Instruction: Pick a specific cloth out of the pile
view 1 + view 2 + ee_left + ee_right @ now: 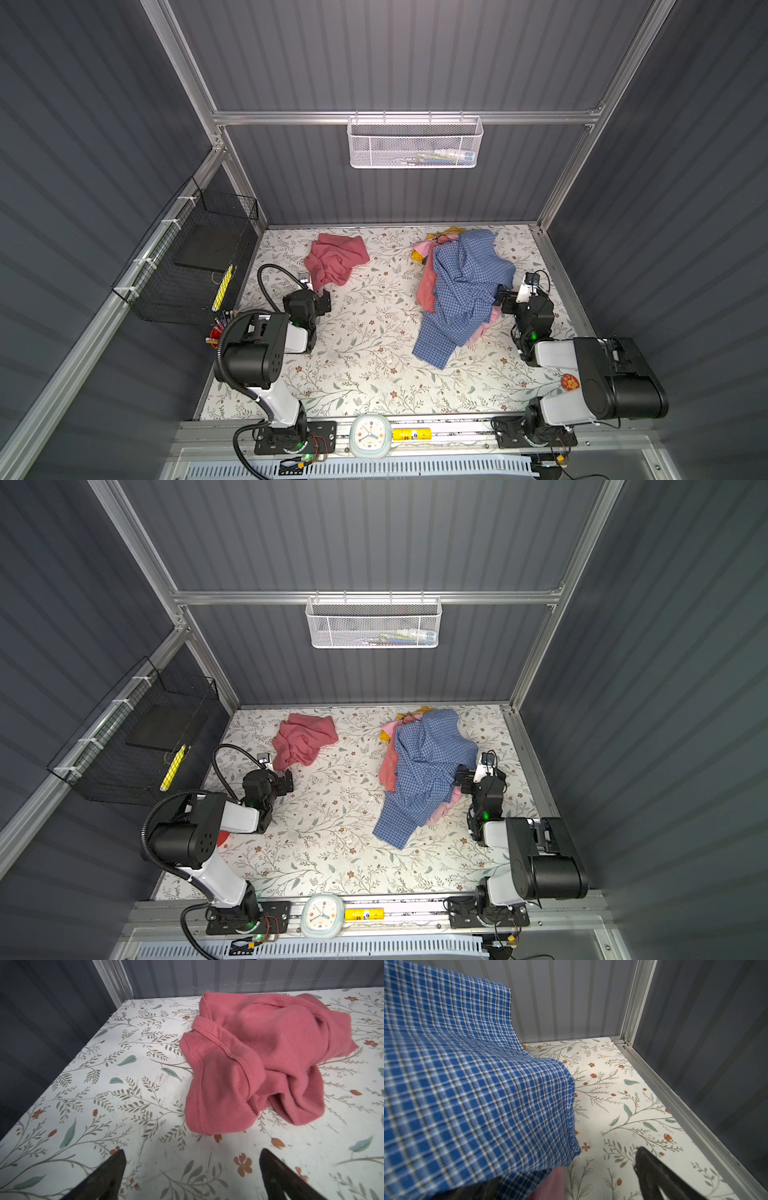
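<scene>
Dark grey ribbed walls (415,54) on a bare aluminium frame (399,117) enclose a flat worktop (374,332), covered in a cream sheet printed with thin leafy sprigs and small rust-coloured flowers. A white mesh basket (415,143) hangs on the back rail, and a black wire basket (187,257) is fixed to the left wall. The cloth (336,259) lies by itself at the far left of the worktop, well apart from the pile (461,291). It is a plain salmon-red knit, finely ribbed, with stitched hems, crumpled into soft rounded folds. My left end effector (192,1154) hovers low just short of its near edge, its dark tapered fingers (112,1169) spread wide with nothing between them. At the far right, the pile is a loose heap topped by a blue-and-white checked shirt (467,1084) of crisp woven fabric, with pale pink, yellow and salmon edges showing beneath. My right end effector (502,298) sits against the shirt's right edge with its jaws apart. One finger (652,1169) shows over bare worktop; the other is hidden under the fabric.
</scene>
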Tool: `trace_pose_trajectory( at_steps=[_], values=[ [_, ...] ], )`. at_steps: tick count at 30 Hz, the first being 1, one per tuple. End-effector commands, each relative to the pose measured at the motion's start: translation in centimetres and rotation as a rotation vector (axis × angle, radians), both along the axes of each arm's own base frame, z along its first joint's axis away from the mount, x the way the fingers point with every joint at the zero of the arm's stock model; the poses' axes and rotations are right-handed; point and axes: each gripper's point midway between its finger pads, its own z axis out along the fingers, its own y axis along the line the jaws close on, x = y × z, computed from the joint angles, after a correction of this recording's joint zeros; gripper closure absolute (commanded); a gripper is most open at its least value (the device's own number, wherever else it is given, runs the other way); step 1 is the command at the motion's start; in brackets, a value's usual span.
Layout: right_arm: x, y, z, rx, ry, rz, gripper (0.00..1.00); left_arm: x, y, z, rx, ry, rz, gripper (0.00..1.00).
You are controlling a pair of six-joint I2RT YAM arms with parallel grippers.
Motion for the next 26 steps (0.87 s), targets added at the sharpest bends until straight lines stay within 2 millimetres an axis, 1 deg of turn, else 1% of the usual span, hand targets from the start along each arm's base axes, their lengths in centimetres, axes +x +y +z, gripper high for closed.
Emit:
trace_pose_trajectory(
  at_steps=[1,26],
  values=[
    [0.44,0.03,0.46,0.005,-0.009,0.004,0.01,0.54,-0.49,0.33,-0.021,-0.015,-0.017,0.0],
    [0.45,-0.07,0.32,0.008,-0.002,0.002,0.01,0.53,-0.52,0.33,-0.021,-0.017,-0.017,0.0]
  ],
)
